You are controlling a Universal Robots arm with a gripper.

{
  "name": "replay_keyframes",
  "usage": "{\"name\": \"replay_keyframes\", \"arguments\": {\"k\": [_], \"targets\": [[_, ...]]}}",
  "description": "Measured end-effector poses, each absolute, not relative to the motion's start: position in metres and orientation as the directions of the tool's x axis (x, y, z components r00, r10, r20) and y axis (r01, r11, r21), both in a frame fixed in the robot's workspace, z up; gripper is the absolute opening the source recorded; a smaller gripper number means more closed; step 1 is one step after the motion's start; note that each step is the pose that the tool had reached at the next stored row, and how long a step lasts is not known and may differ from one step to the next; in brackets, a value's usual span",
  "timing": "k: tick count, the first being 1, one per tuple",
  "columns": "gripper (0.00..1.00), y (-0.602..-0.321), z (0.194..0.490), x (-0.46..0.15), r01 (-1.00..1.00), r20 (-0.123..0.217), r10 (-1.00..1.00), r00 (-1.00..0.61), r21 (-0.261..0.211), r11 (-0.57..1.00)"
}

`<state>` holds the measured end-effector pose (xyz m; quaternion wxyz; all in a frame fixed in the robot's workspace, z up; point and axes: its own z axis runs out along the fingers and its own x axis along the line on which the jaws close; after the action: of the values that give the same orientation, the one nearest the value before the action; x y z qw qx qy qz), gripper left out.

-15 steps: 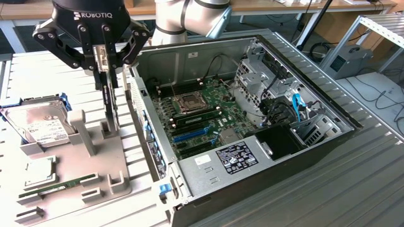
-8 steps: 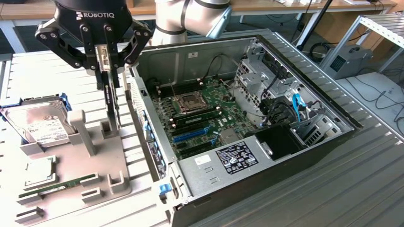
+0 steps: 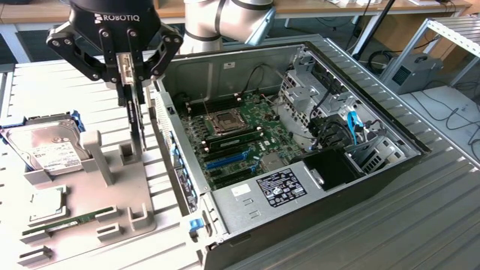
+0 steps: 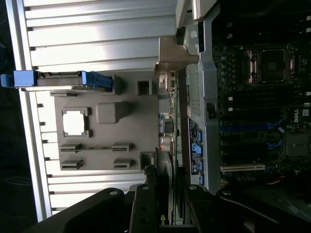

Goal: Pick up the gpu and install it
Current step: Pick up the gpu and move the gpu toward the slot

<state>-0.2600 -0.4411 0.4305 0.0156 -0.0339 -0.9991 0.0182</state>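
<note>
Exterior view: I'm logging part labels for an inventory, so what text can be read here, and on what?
"ROBOTIQ": white letters on the black body of the gripper.
White label on the power supply: too small to read.
White label on the hard drive: too small to read.
The gpu it holds, seen edge-on: no text visible.

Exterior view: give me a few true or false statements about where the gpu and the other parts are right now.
1. The gripper is shut on the gpu, which hangs on edge. True.
2. The gpu sits in a motherboard slot. False: it is outside the case, by the grey tray.
3. The hard drive lies inside the case. False: it rests on the tray.
4. The case is open, with the motherboard showing. True.
</note>
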Motion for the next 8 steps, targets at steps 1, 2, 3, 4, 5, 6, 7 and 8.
{"name": "replay_keyframes", "arguments": {"k": [1, 2, 3, 4, 5, 6, 7, 8], "targets": [[0.26, -0.4411, 0.4305, -0.2597, 0.067, 0.03, 0.068, -0.997, -0.037, 0.997], [0.26, -0.4411, 0.4305, -0.2593, 0.067, 0.03, 0.068, -0.997, -0.037, 0.997], [0.26, -0.4411, 0.4305, -0.259, 0.067, 0.03, 0.068, -0.997, -0.037, 0.997], [0.26, -0.4411, 0.4305, -0.2586, 0.067, 0.03, 0.068, -0.997, -0.037, 0.997], [0.26, -0.4411, 0.4306, -0.2581, 0.067, 0.03, 0.068, -0.997, -0.037, 0.997], [0.26, -0.4411, 0.4306, -0.2577, 0.067, 0.03, 0.068, -0.997, -0.038, 0.997], [0.26, -0.4411, 0.4305, -0.2573, 0.067, 0.03, 0.068, -0.997, -0.037, 0.997], [0.26, -0.4411, 0.4305, -0.2568, 0.067, 0.03, 0.068, -0.997, -0.038, 0.997]]}}
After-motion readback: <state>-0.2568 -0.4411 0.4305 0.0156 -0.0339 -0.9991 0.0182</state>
